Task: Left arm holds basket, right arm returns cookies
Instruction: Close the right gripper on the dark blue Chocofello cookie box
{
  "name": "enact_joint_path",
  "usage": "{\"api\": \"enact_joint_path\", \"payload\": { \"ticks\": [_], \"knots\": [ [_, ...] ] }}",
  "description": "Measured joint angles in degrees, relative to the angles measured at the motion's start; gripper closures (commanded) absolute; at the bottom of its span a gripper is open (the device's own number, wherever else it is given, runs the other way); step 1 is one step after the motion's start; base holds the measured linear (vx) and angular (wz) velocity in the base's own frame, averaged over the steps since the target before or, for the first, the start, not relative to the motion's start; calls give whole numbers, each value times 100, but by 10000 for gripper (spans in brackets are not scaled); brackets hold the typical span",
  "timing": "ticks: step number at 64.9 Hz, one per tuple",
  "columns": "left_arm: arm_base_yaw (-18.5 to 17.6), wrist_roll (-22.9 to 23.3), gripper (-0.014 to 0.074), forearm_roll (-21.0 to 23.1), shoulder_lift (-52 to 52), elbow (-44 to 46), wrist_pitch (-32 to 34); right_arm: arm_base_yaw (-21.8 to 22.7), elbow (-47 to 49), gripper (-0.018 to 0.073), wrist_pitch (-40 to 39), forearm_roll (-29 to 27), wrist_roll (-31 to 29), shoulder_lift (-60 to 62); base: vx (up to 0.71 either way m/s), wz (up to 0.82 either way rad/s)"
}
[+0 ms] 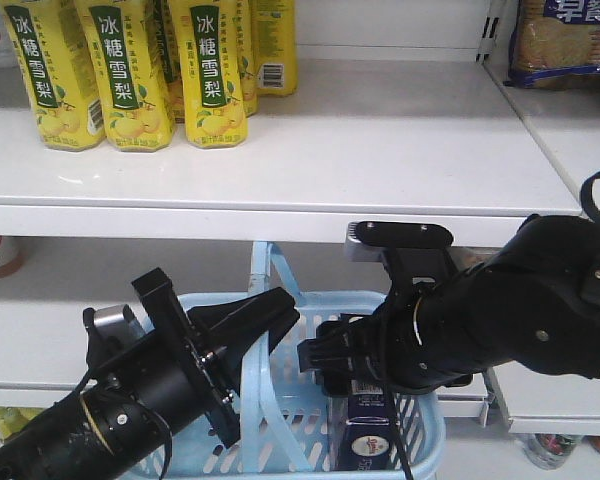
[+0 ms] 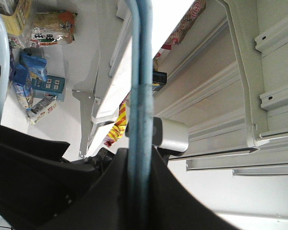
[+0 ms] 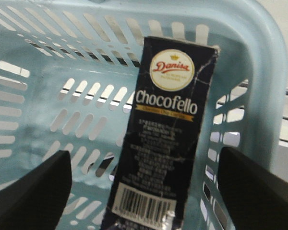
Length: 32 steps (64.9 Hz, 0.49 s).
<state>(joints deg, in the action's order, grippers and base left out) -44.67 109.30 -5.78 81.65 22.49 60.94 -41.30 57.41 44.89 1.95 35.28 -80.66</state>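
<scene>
The light-blue basket [image 1: 432, 418] hangs below the white shelf. My left gripper [image 1: 270, 318] comes in from the lower left and is shut on the basket's raised handle [image 1: 264, 290]. In the left wrist view the handle [image 2: 140, 72] runs straight up between the closed black jaws of my left gripper [image 2: 138, 165]. The cookies [image 1: 368, 432], a dark navy "Chocofello" box [image 3: 170, 120], lie inside the basket [image 3: 77, 57] near its right wall. My right gripper [image 1: 322, 355] reaches in from the right, open. In the right wrist view it [image 3: 144, 158] straddles the box without touching it.
Yellow drink bottles [image 1: 130, 70] stand at the back left of the white shelf [image 1: 380, 150] above the basket. A blue snack pack [image 1: 565, 40] sits on the shelf at the upper right. Snack bags [image 2: 33, 86] show in the left wrist view.
</scene>
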Motion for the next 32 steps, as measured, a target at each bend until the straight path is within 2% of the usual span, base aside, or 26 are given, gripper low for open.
{"api": "enact_joint_path", "payload": {
  "ticks": [11, 32],
  "knots": [
    [0, 0, 599, 0, 0, 0, 0, 0, -10, -20, -268, 0, 0, -28, 0, 0],
    [0, 0, 599, 0, 0, 0, 0, 0, -30, -20, -291, 25, 0, -268, 0, 0]
  ]
}}
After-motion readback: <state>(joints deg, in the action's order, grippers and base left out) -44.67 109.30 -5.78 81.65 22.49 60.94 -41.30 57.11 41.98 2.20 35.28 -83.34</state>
